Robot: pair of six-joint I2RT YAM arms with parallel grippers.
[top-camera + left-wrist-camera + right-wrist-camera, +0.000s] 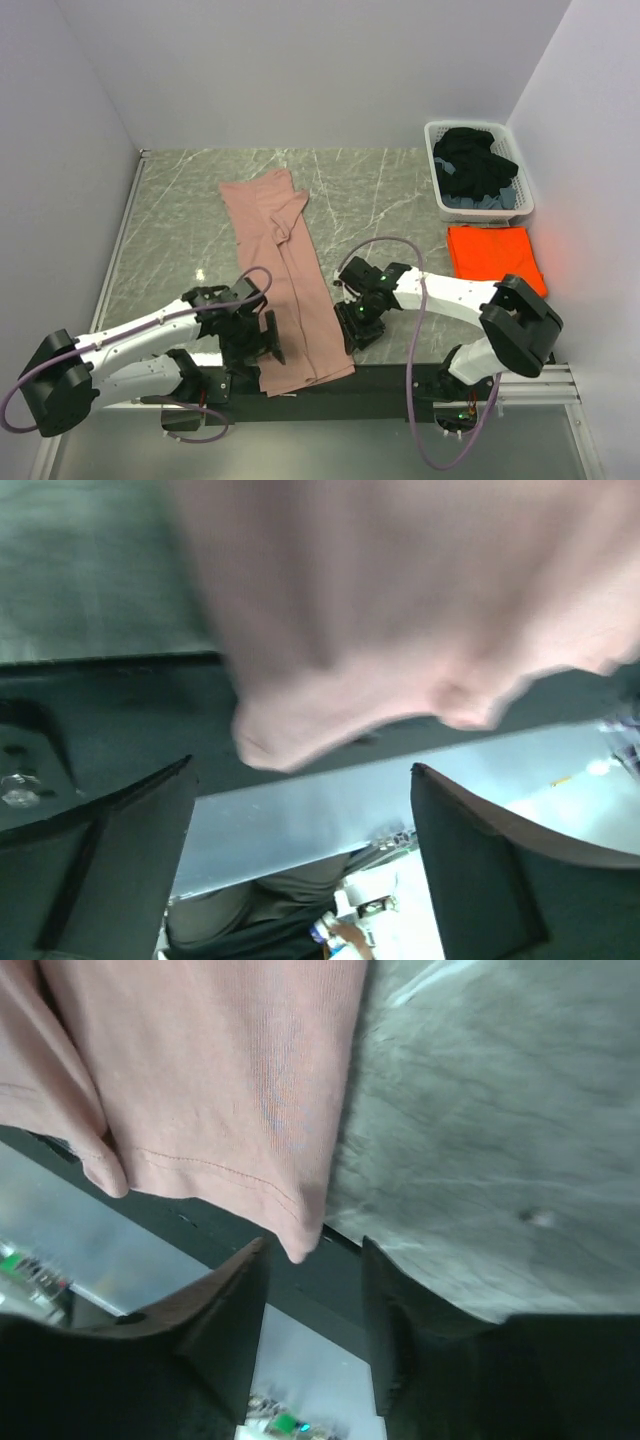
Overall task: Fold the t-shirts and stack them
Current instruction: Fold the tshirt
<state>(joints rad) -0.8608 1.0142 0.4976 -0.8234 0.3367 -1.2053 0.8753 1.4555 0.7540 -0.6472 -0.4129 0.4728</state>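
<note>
The dusty-pink t-shirt (285, 280) lies folded into a long narrow strip running from the table's middle back to the front edge. My left gripper (268, 340) sits at the strip's near left corner. Its jaws are wide open, and the pink cloth (400, 600) hangs just beyond the fingertips of the left gripper (302, 770). My right gripper (352, 330) is at the strip's near right side, open, with the pink hem corner (300, 1245) at the mouth of the right gripper (312, 1250), ungripped. The orange t-shirt (495, 255) lies folded at the right.
A white laundry basket (470, 124) with dark clothes stands at the back right, behind the orange tee. The marble tabletop (380, 200) ends in a black rail (400, 378) at the front, which the pink hem overhangs. Walls close in on the left, back and right.
</note>
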